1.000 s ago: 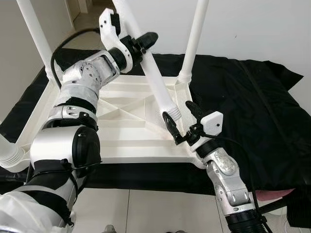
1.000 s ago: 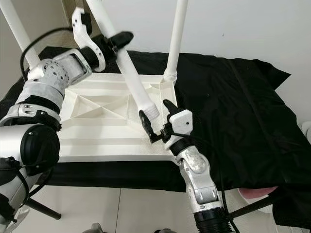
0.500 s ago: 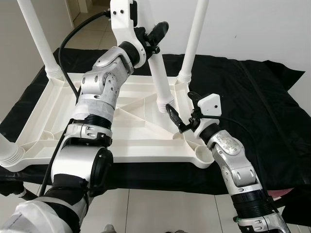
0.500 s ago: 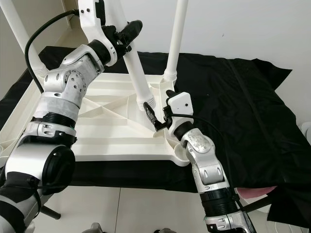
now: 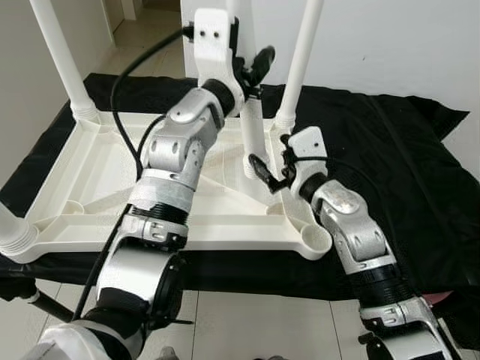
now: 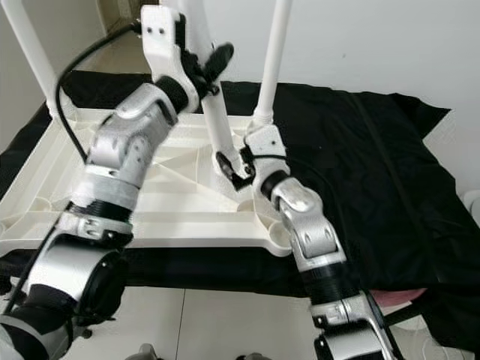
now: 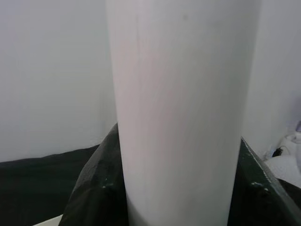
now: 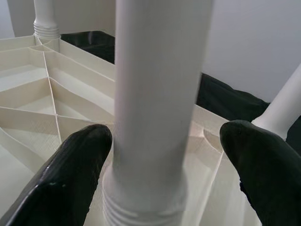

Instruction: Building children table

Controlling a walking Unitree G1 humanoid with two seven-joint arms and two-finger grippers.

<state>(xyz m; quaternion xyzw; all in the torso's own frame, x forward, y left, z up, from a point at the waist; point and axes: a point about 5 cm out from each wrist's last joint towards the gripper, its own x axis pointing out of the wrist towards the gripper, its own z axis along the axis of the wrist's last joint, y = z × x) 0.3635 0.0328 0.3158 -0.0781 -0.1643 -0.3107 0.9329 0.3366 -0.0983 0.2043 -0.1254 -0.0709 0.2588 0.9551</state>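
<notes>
A white plastic children's table (image 5: 97,172) lies upside down on a black cloth (image 5: 405,165). My left gripper (image 5: 251,71) is shut on a loose white leg (image 5: 250,135), which stands almost upright over the table's underside. In the left wrist view that leg (image 7: 181,117) runs between the dark fingers (image 7: 94,193). The leg's ribbed lower end hangs just above the ribs near the far right corner. My right gripper (image 5: 268,163) is open there, its fingers (image 8: 70,183) on either side of the leg (image 8: 155,94). The near right corner socket (image 5: 311,238) holds no leg.
Fixed legs rise at the far left (image 5: 60,60), far right (image 5: 300,60) and near left (image 5: 11,236) corners. A white wall stands close behind. Tiled floor (image 5: 247,322) lies in front of the cloth, and a pink thing (image 5: 442,300) shows at the lower right.
My left arm swung the leg from a slant to nearly upright and carried it toward the far right corner. My right gripper followed the leg's lower end.
</notes>
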